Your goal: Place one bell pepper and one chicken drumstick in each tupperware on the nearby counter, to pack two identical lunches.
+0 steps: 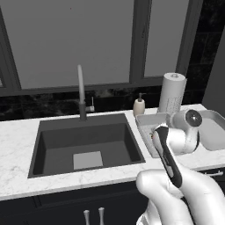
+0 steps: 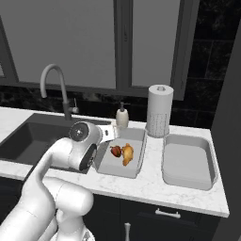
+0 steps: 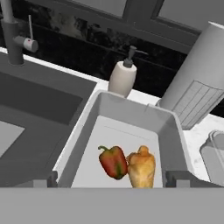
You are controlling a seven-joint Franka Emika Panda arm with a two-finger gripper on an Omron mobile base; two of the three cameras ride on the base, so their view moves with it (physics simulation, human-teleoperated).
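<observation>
Two grey tupperwares stand on the white marble counter (image 2: 155,187) to the right of the sink. The left tupperware (image 2: 140,159) (image 3: 131,111) holds a red bell pepper (image 2: 116,151) (image 3: 113,162) and a golden chicken drumstick (image 2: 127,154) (image 3: 141,168), lying side by side and touching. The right tupperware (image 2: 188,162) (image 1: 216,128) has nothing in it. My gripper (image 3: 113,179) hovers open just above the near end of the left tupperware, with nothing between its fingers; in the right base view the arm's wrist hides most of it.
A dark inset sink (image 1: 88,145) with a tall faucet (image 1: 81,92) lies to the left. A soap dispenser (image 3: 123,76) and a paper towel roll (image 2: 159,110) stand behind the tupperwares against the dark backsplash.
</observation>
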